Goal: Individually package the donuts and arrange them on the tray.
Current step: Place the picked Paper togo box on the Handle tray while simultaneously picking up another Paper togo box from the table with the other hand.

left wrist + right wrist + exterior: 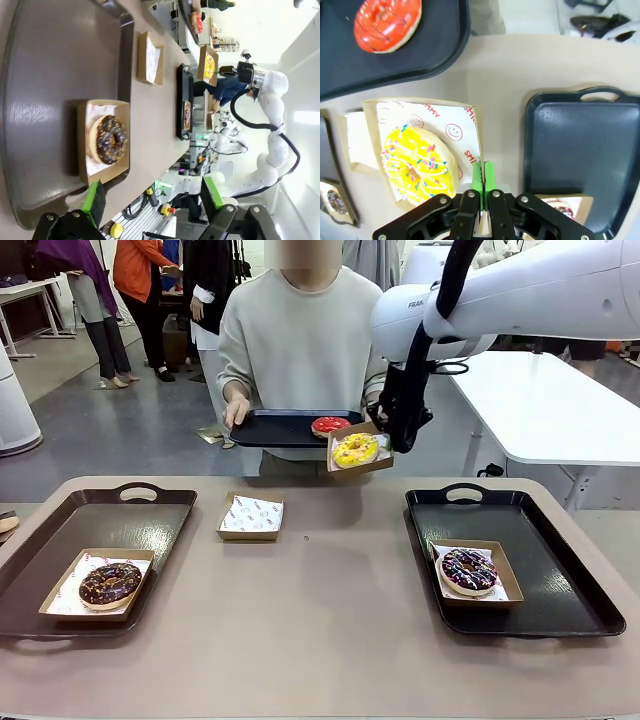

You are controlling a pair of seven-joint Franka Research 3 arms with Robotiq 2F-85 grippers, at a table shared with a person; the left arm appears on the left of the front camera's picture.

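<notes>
While the yellow donut (356, 449) sits in a box (360, 470) held above the table's (320, 580) far edge, right gripper (482, 175) pinches the box rim; red donut (330, 425) just beyond the table on a tray (275, 428); left gripper (152, 197) wide open.

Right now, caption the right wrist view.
Right gripper pinches the edge of a paper box carrying the yellow donut, near the red donut.

The beige surface (320, 610) spreads below the right claw (383, 438). Just beyond the claw, to its left, stands a person in a pale sweater (300, 340). A white table (545, 405) stands to the claw's right on the grey floor (130, 435). Far to its left, other people (140, 300) stand.
</notes>
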